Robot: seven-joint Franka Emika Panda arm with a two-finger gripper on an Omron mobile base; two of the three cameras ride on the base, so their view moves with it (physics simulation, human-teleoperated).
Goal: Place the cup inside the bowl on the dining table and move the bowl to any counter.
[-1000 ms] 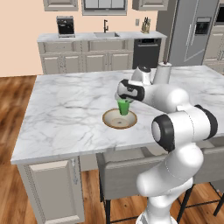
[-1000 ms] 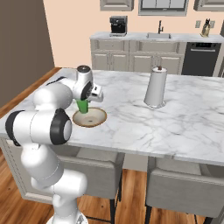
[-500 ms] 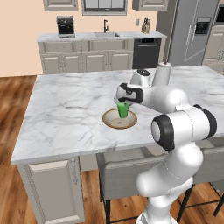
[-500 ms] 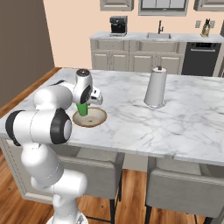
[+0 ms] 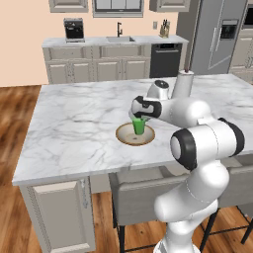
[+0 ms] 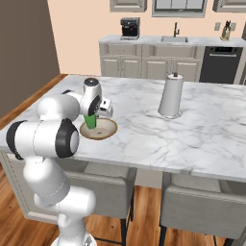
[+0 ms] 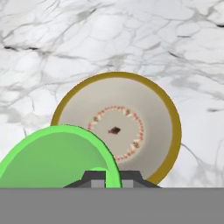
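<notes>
- Cup is sitting between the jaws, its near rim pinched by the gripper, which is clenched on it.
- It is hanging upright over the bowl, low inside the rim; contact with the floor cannot be told.
- Bowl is resting on the table, holding nothing but the cup.
- Paper-towel roll is standing farther back.

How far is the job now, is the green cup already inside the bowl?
Done: the gripper is shut on the green cup and has it over the bowl on the dining table. In hand: lowering it; whether it touches the bowl's bottom cannot be told. Left: release the cup, then carry the bowl to the counter.
</notes>
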